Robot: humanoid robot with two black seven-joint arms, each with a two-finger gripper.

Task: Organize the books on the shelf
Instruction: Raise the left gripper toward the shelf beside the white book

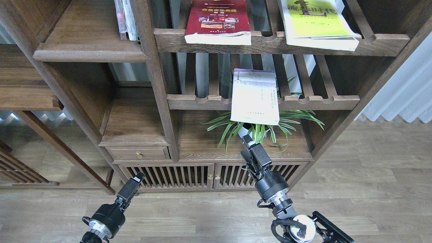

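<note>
1. Books are seen in 3 places on the slatted racks: the red book and the yellow-green book lie flat on the upper rack, and the white book lies on the lower rack, its near end jutting past the front rail above the plant.
2. The plank shelf at upper left is judged the target; only a few thin upright volumes are seen at its right end, and none of the 3 books is on it.
3. Progress is judged as barely begun: all 3 books are left to be moved.
4. The right gripper is raised just below the white book's near edge; its fingers appear close together, with nothing seen between them, though contact with the book cannot be told.
5. The left gripper is low and well apart from the books; its finger spacing cannot be told.
6. Writing on all 3 covers is printed in Chinese characters, mostly too small or blurred to be read; no brand is made out.
</note>
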